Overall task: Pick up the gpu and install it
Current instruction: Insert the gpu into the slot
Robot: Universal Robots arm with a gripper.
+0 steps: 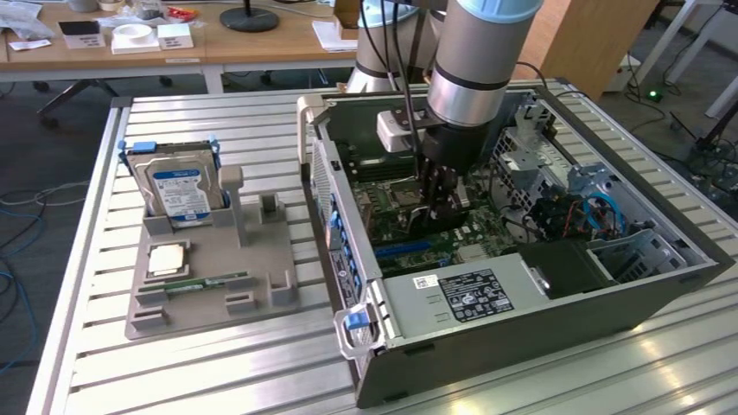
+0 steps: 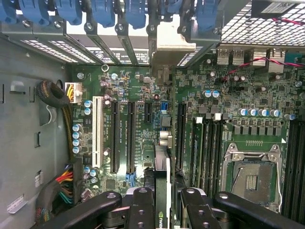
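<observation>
The gripper point(image 2: 164, 202) is closed on the gpu point(image 2: 162, 171), one dark finger point(image 2: 143, 207) pressing each face of the thin card, which stands on edge between them. The card's pale metal bracket point(image 2: 167, 45) reaches the slotted rear wall of the computer case point(image 1: 519, 320), beneath the blue clips. Under the card lies the green motherboard point(image 2: 143, 95), with long black slots point(image 2: 129, 138) on one side and the open processor socket point(image 2: 251, 174) on the other (whether the card's edge sits in a slot cannot be told). In the exterior view the arm reaches down into the open case. To the exterior view's left, well apart on the slatted table point(image 1: 173, 380), a grey tray point(image 1: 265, 294) holds an upright hard drive point(image 1: 179, 186).
</observation>
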